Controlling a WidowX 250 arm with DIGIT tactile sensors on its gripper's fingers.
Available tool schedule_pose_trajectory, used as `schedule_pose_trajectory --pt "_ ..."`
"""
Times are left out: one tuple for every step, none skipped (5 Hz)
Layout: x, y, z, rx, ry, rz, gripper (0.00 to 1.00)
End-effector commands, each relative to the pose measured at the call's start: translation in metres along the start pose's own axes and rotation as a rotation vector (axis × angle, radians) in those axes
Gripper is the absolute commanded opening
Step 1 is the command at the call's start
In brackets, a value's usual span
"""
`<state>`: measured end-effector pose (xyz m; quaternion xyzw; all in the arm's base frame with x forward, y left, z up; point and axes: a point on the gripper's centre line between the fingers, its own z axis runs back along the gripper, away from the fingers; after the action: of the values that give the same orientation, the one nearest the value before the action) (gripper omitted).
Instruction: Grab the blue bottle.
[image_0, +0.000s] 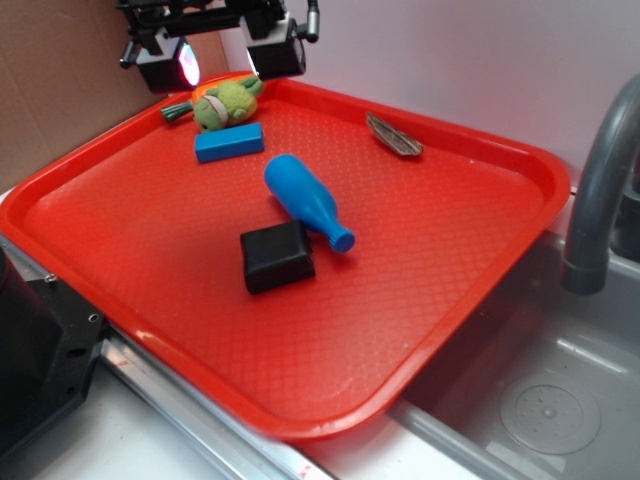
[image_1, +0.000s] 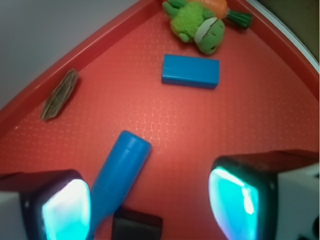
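The blue bottle (image_0: 305, 201) lies on its side near the middle of the red tray (image_0: 420, 290), its narrow neck pointing toward the front right. In the wrist view the blue bottle (image_1: 121, 175) runs diagonally, its lower part passing behind the left finger. My gripper (image_0: 222, 58) hangs high over the tray, nearly above the bottle. The gripper (image_1: 150, 207) is open, with tray floor, much of the bottle and part of a black block showing between its glowing pads.
A black block (image_0: 276, 256) touches the bottle's near side. A flat blue rectangular block (image_0: 229, 142), a green plush toy (image_0: 226, 103) with an orange carrot and a brown flat piece (image_0: 394, 136) lie toward the back. A grey faucet (image_0: 600, 170) and sink stand right of the tray.
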<state>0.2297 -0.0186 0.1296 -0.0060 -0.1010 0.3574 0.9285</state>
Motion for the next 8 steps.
schedule_pose_trajectory --pt "-0.006 -0.016 -0.072 0.067 0.063 0.251 1.00" --pt "-0.019 -0.026 -0.094 0.088 0.147 0.241 1.00" --pt "-0.023 -0.033 -0.104 0.108 0.151 0.191 1.00" --pt "-0.020 -0.036 -0.090 0.062 0.089 0.091 0.00" --pt "-0.012 -0.025 -0.039 -0.046 -0.061 -0.131 0.00" --pt "-0.008 0.011 0.015 0.003 -0.050 -0.324 0.00" --pt "-0.008 0.062 0.068 -0.045 0.003 -0.250 0.00" --pt "0.010 0.069 0.102 -0.047 0.084 -0.231 0.00"
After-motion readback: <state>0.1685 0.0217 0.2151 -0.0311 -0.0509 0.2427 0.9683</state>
